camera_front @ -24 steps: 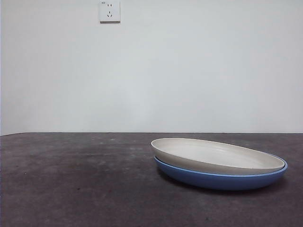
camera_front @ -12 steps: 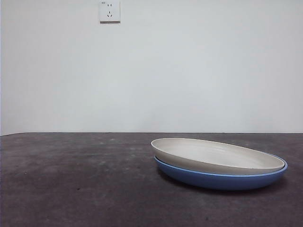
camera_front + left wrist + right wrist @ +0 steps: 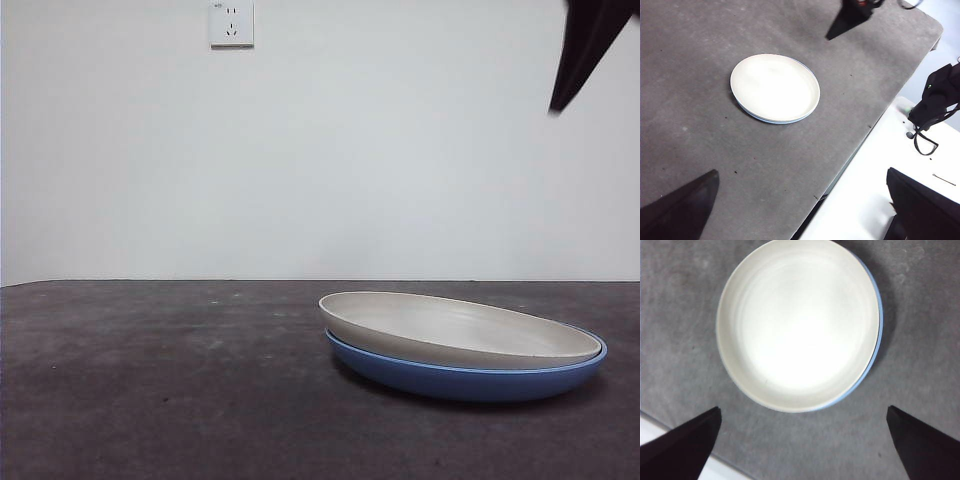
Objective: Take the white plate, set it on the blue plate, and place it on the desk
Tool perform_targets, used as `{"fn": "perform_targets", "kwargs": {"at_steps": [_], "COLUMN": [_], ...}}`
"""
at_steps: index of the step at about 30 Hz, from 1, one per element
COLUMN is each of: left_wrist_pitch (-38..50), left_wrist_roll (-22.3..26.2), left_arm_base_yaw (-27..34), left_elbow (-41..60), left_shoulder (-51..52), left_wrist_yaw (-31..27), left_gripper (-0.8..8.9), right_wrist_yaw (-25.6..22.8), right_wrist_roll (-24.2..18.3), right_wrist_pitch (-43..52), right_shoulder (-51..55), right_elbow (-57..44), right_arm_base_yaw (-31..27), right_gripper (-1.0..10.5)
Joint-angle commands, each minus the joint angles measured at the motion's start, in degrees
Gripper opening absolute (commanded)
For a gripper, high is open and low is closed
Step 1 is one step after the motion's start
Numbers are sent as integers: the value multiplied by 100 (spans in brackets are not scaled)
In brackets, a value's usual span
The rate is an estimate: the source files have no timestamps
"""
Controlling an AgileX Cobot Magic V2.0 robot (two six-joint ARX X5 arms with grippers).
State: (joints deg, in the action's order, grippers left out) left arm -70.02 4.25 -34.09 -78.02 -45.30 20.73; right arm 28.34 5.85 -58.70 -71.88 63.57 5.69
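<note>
The white plate [image 3: 460, 328] lies inside the blue plate [image 3: 470, 380], a little off centre, on the desk [image 3: 150, 380]. In the right wrist view the white plate [image 3: 800, 322] fills the middle, with only a thin blue rim [image 3: 879, 325] showing. My right gripper [image 3: 802, 440] is open and empty, high above the stack; its black tip [image 3: 585, 45] shows at the top right of the front view. My left gripper [image 3: 802, 200] is open and empty, high and well off to the side; the stack [image 3: 775, 87] looks small there.
A wall socket [image 3: 231, 23] is on the white wall behind. The desk's edge [image 3: 850, 155] runs beside a white surface holding a black cabled object [image 3: 935, 100].
A black gripper tip has come into the front view at the top right corner. The plates have not moved.
</note>
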Motion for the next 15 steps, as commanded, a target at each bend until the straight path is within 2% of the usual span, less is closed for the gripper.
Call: {"fn": "perform_targets", "kwargs": {"at_steps": [1,8,15], "left_wrist_pitch": [61,61,57], "left_wrist_roll": [107,105,96], "left_arm_base_yaw": [-22,-22,-22], "left_elbow": [-66,-66,-66], "left_shoulder": [-31,-31,-31], "left_wrist_yaw": [-17,-17,-17], "left_gripper": [635,635,635], "right_wrist_yaw": [133,168,356], "right_wrist_roll": [-140,-205,-201], "right_wrist_pitch": [197,741,1187], "right_shoulder": [-551,-1738,-2354], "right_elbow": [103,103,103], "right_arm_base_yaw": [-77,-122,-122], "right_gripper": [618,618,618]}}
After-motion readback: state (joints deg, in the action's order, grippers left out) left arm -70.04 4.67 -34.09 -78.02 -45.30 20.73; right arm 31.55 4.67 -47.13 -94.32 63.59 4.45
